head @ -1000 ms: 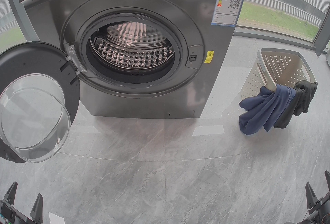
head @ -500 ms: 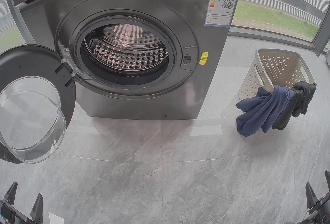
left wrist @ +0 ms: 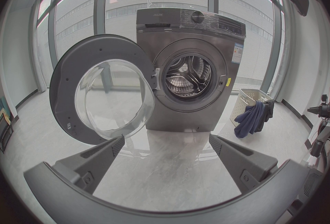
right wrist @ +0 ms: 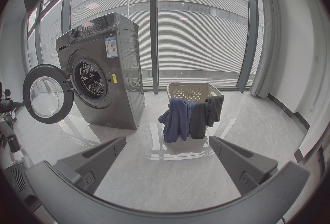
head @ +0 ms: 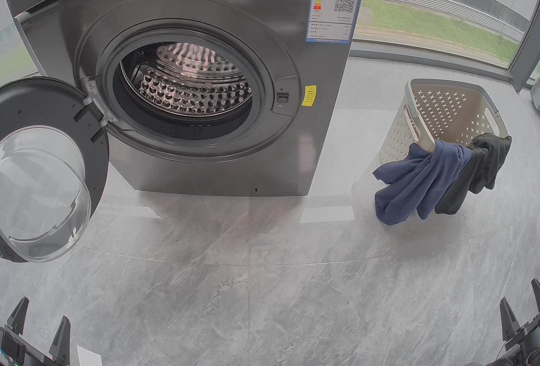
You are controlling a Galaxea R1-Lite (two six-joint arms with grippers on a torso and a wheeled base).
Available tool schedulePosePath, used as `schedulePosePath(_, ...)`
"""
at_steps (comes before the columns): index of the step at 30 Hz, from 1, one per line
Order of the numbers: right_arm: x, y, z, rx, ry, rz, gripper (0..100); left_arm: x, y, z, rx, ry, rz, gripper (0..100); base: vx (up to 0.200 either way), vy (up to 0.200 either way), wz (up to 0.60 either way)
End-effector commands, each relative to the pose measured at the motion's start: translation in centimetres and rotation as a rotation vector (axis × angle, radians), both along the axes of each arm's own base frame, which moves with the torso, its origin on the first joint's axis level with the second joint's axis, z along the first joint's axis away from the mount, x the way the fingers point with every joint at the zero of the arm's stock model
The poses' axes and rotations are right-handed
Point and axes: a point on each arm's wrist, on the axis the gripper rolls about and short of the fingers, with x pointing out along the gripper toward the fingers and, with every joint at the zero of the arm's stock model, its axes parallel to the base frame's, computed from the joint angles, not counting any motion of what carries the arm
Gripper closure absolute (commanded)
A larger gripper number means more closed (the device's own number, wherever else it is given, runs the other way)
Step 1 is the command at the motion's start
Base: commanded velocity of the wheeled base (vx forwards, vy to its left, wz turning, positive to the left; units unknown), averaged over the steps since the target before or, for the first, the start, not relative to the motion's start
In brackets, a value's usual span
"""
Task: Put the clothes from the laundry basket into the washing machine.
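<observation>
We hold both arms low and near us: left gripper point(head: 40, 322) and right gripper point(head: 522, 306) hang over the floor point(head: 270, 283), fingers spread wide, holding nothing. Open floor lies ahead up to the washer point(head: 281, 159), whose door point(head: 56, 103) is swung out leftward. The basket point(head: 450, 87) stands to the washer's right, apart from it; a blue cloth point(head: 419, 181) and a black cloth point(head: 484, 159) drape over its near rim.

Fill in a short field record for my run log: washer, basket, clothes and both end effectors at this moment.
washing machine: door swung open to the robot's left; no clothes seen in the drum
laundry basket: to the machine's right
clothes: blue garment and black garment draped over the basket's near rim
left end effector: open, holding nothing
right end effector: open, holding nothing
progress: nothing loaded yet
</observation>
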Motion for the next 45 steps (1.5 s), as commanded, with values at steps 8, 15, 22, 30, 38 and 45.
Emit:
schedulePosePath(8,0.07,0.01,-0.48,0.001,0.011,0.004,0,0.03,0.0,-0.46,0.0,0.003,0.0,0,0.0,-0.05,-0.45)
schedulePosePath(15,0.07,0.01,-0.46,0.001,0.01,0.004,0,0.03,0.0,-0.46,0.0,0.003,0.0,0,0.0,-0.2,0.0)
schedulePosePath(22,0.07,0.01,-0.46,0.001,0.01,0.002,0,0.03,0.0,-0.46,0.0,0.003,0.0,0,0.0,-0.2,0.0)
schedulePosePath(30,0.07,0.01,-0.46,0.001,0.01,0.002,0,0.03,0.0,-0.47,0.0,0.004,0.0,0,0.0,-0.075,0.0)
schedulePosePath(38,0.07,0.01,-0.46,0.001,0.01,0.002,0,0.03,0.0,-0.47,0.0,0.004,0.0,0,0.025,0.0,0.0)
schedulePosePath(45,0.07,0.01,-0.46,0.001,0.01,0.002,0,0.03,0.0,-0.47,0.0,0.004,0.0,0,0.143,0.0,0.0)
